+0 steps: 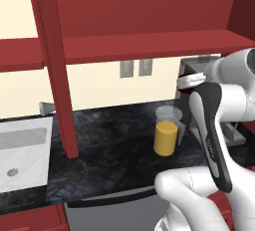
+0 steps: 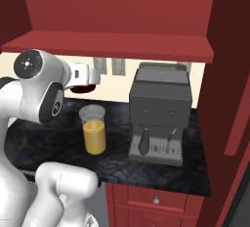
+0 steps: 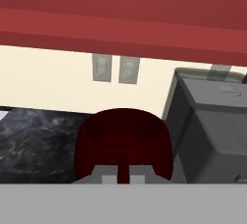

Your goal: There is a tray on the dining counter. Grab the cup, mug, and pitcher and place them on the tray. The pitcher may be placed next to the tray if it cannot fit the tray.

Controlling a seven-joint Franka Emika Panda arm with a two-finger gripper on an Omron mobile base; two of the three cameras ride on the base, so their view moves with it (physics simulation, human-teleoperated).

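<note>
Black worktop (image 1: 114, 150) is carrying the pitcher (image 1: 166, 131) beside a coffee machine (image 2: 158, 113); above, the tool (image 3: 123, 174) is seemingly gripping the mug (image 3: 123, 143).

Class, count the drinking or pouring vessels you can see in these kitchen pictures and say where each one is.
2. The pitcher of orange liquid stands on the black counter, left of the coffee machine. The dark red mug is held up in the gripper. Others may be hidden.
</note>
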